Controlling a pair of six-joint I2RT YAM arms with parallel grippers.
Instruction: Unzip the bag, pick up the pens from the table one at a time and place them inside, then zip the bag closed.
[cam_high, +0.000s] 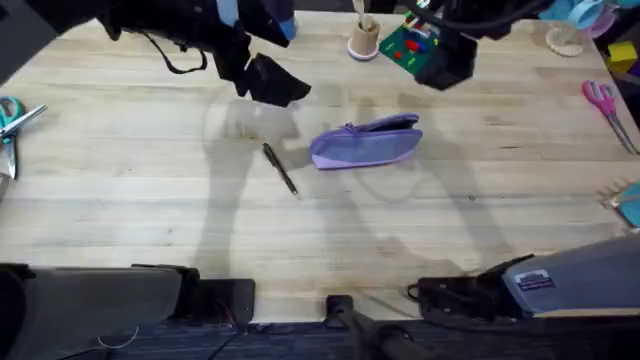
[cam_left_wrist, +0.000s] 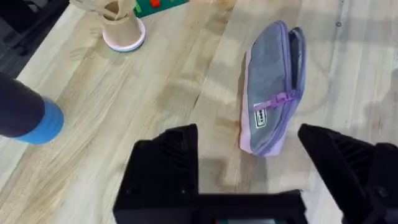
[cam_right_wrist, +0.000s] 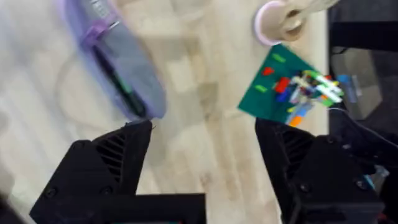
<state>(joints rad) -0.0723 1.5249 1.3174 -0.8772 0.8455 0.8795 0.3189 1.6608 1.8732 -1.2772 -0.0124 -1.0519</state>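
Nearest the bases, the lower bench lies bare, and just above it, a little left of centre in the overhead frame, the black pen rests at a slant on the wood, close beside the bag but apart from it. The bag sits mid-frame, lavender, lying on its side; the right wrist view shows a dark slit along its edge, so the zipper looks at least partly open, though I cannot tell how far. The left gripper hangs over the bench just short of the bag with its jaws spread wide, holding nothing; the right gripper is likewise wide apart and empty beyond the bag. The step in hand looks like getting the mouth properly open: one gripper should pin the fabric end while the other takes the small pull tab and draws along the seam. Further back stand a pale cup and a green board of bricks, near the right arm's path. Pink scissors lie at right, teal ones at far left, well clear.
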